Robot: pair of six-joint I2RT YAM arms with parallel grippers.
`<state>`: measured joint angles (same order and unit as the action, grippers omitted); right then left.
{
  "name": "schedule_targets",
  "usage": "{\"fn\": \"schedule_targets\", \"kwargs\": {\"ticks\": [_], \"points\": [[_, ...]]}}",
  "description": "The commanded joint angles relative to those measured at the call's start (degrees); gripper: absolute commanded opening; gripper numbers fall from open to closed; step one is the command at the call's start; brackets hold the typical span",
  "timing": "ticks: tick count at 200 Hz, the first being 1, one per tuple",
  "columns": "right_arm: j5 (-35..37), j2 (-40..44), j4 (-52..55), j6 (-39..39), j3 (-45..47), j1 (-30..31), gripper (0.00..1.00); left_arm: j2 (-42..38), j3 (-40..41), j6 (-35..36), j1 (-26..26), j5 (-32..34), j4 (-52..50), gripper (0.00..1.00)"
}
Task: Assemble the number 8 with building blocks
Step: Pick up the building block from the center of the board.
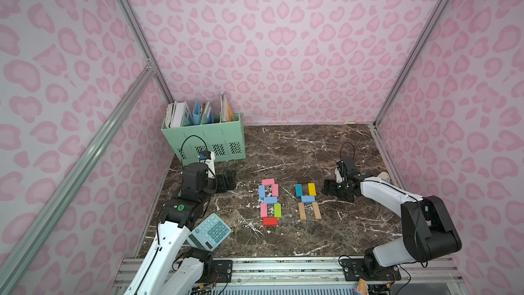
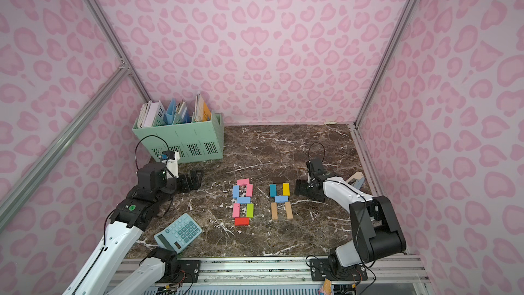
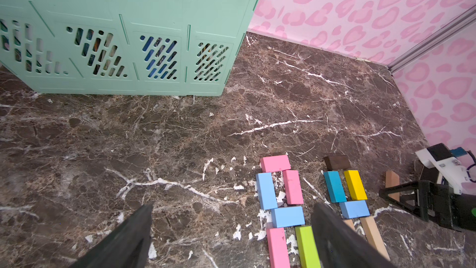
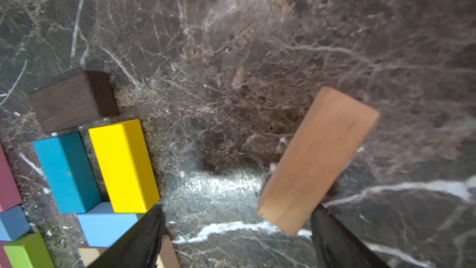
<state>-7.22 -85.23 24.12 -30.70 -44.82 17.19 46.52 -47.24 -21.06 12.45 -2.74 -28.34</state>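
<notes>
Wooden block (image 4: 316,161) touches 1 finger (image 4: 340,243) of wide right end effector (image 4: 237,210); left end effector (image 3: 233,207) wide, empty.

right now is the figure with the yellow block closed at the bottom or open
Open: no block spans the near ends of its two bare wood blocks.

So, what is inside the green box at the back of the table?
The green box holds upright papers and folders: white ones, a blue folder, an orange booklet. Only their tops show; its wall covers the rest, apart from scraps of colour through the slots.
</notes>
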Motion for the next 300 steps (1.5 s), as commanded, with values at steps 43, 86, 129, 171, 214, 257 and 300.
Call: {"fn": "schedule_targets", "kwargs": {"ticks": [43, 86, 129, 171, 214, 257, 300], "points": [[-0.29, -1.82, 0.25, -0.64, -3.0, 1.96, 0.88, 0.1, -0.53, 0.48, -0.05, -0.42, 0.98, 0.98], [12.1, -0.81, 8.6, -0.37, -6.19, 1.89, 0.91, 0.15, -0.62, 0.49, -0.05, -0.59, 1.0, 0.98], [18.12, -3.16, 10.67, 0.75, -6.96, 1.6, 0.95, 0.06, -0.55, 0.49, -0.02, -0.68, 1.0, 0.98], [15.89, -5.64, 7.89, 3.5, -7.32, 0.25, 0.97, 0.06, -0.72, 0.58, 0.0, -0.68, 1.0, 0.98], [12.82, -7.22, 5.94, 4.33, -7.75, -0.72, 0.97, 0.07, -0.63, 0.65, -0.05, -0.68, 0.85, 0.99], [11.79, -8.14, 5.28, 3.35, -7.32, -1.62, 0.95, 0.23, -0.65, 0.67, 0.01, -0.68, 0.9, 0.98], [11.06, -7.89, 4.84, 0.28, -6.77, -1.98, 0.92, 0.2, -0.65, 0.67, -0.01, -0.68, 0.76, 0.98]]}}
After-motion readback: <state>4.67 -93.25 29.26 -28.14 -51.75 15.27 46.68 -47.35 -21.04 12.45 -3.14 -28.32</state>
